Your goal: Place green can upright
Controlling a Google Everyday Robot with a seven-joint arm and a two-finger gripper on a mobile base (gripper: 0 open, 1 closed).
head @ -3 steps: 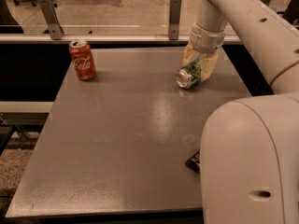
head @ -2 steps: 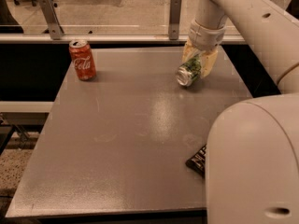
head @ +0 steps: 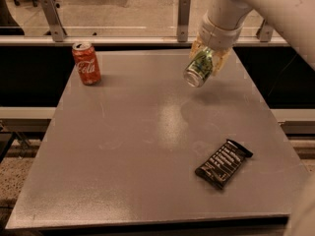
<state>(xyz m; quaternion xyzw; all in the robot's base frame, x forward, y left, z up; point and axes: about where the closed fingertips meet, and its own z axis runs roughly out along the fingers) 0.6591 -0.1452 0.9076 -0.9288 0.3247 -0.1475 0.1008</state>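
Green patterned aluminium drink can [head: 198,69] held tilted, silver end toward lower left, over the rear right of the grey flat counter [head: 128,146], seemingly not touching it; pincer [head: 205,63] of the white arm [head: 256,4] closed around its body; red Coca-Cola can [head: 87,63] upright at rear left, well apart; black wrapped snack bar [head: 224,163] lying flat near front right.

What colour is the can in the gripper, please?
The can is patterned green (camera view); the gripper holds it tilted over the table.
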